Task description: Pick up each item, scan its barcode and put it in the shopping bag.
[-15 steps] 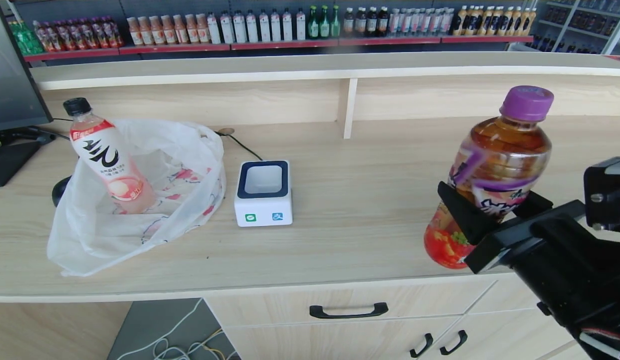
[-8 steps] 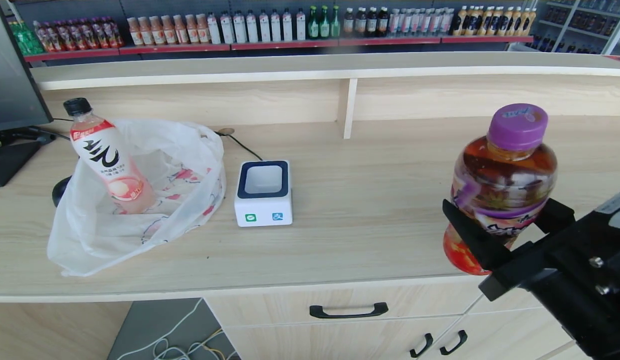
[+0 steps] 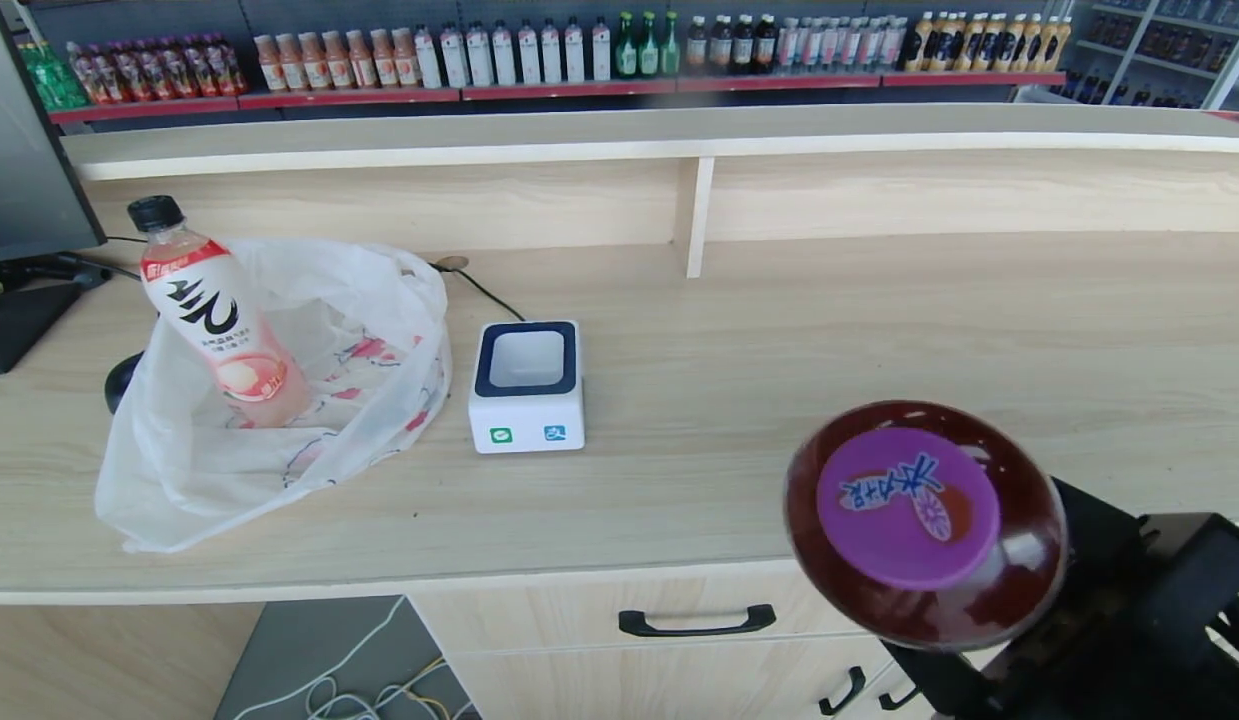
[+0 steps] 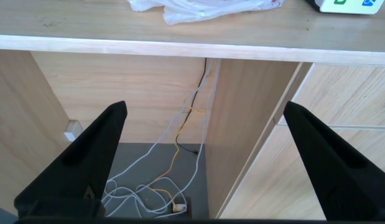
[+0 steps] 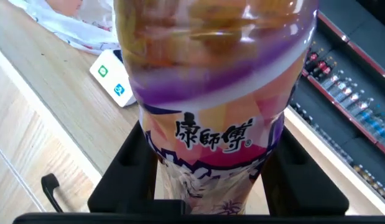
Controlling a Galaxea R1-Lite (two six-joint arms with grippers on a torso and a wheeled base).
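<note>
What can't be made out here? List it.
- Barcode of the purple-capped bottle: in the head view the cap faces the camera; in the right wrist view the label side shown lacks it.
- Bottom of the shopping bag: head view, its own folds cover it.
- Scanner: left wrist view, cut off by the picture's edge.

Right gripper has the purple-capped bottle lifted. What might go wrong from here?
1. The purple-capped bottle is tipped, cap toward the head camera, in the right gripper; it may slip.
2. Its barcode's side is unclear, so the scanner may miss it.
3. The pink bottle leans in the shopping bag, crowding the opening.
</note>
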